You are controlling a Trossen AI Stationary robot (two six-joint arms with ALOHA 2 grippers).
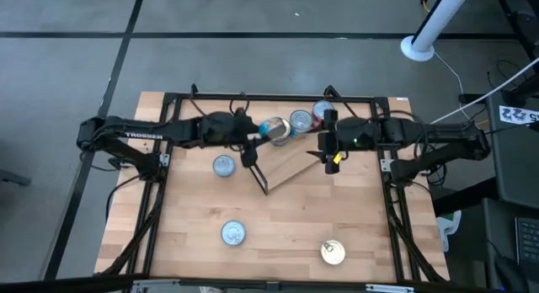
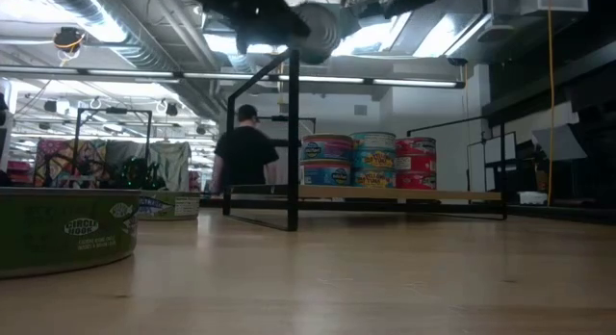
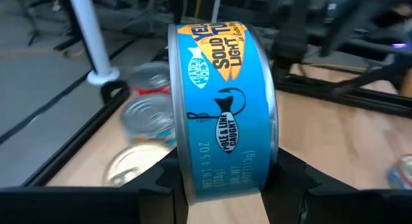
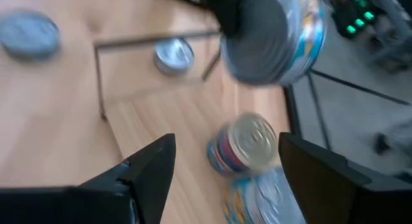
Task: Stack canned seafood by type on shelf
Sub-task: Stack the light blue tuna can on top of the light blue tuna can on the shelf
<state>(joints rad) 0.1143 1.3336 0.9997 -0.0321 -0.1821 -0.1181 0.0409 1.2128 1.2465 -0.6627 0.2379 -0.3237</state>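
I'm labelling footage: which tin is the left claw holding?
Find the shelf at the table's far edge. Just above its left end, the left claw grips a blue tin turned on edge, unlike the flat stacks beside it.

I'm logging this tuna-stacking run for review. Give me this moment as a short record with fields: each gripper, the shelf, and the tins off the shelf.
left gripper: shut on a blue tin, held on edge above the shelf's rear part
right gripper: open, empty, over the shelf
shelf: light-wood board on the table, angled
stacks on shelf: three side by side, two tins high in the low view
loose tins on table: three, at and
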